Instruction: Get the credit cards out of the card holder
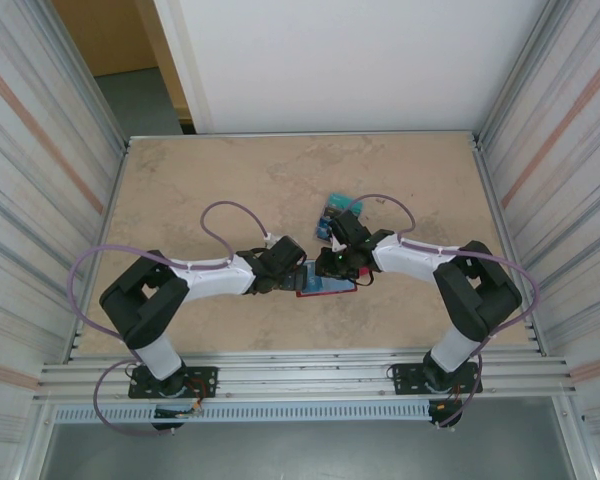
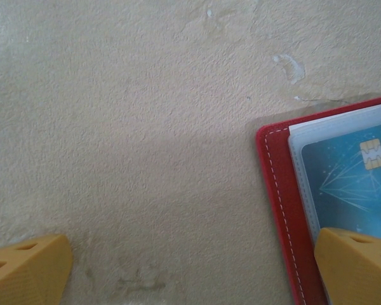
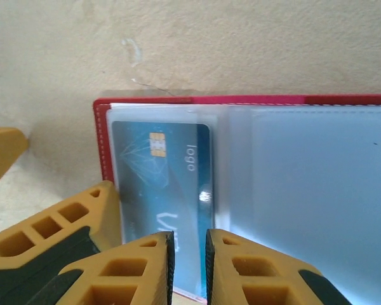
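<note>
On the open card holder (image 3: 104, 146) lying mid-surface (image 2: 146, 127), the spread left hand (image 2: 190, 264) rests one finger, likely anchoring it, while the right hand (image 3: 189, 254) hovers part-open over the pocketed blue credit card (image 3: 159, 181).

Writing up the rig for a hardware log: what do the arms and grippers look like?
Both the left arm and right arm have black joint housings, white links and a looping lilac cable. The left gripper and right gripper are orange-yellow plastic with moulded cut-outs; the right's has black inner pads.
</note>
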Controlling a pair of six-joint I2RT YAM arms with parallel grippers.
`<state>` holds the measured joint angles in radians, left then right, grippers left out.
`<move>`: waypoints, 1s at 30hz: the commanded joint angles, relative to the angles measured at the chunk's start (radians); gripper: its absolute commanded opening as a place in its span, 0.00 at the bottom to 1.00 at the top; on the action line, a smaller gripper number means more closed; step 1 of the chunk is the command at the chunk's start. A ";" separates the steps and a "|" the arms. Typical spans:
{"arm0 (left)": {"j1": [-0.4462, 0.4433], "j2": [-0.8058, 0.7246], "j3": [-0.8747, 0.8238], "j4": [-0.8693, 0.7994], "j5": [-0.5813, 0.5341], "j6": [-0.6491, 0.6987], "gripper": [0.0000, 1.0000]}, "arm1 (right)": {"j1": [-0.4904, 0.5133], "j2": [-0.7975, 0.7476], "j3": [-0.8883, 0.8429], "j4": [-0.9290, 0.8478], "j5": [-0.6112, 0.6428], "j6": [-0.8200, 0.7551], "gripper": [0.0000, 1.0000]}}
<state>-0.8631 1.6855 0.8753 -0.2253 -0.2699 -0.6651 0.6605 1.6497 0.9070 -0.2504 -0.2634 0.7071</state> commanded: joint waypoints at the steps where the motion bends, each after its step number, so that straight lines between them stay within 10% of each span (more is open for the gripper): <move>1: 0.007 0.028 -0.008 -0.002 0.017 0.004 0.99 | -0.004 -0.016 -0.009 0.012 -0.027 0.031 0.21; 30: 0.006 0.036 -0.024 -0.019 0.014 -0.009 0.99 | -0.044 0.093 -0.057 0.093 -0.085 0.063 0.24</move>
<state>-0.8631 1.6882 0.8749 -0.2260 -0.2726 -0.6655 0.6277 1.7153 0.8722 -0.1493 -0.3489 0.7525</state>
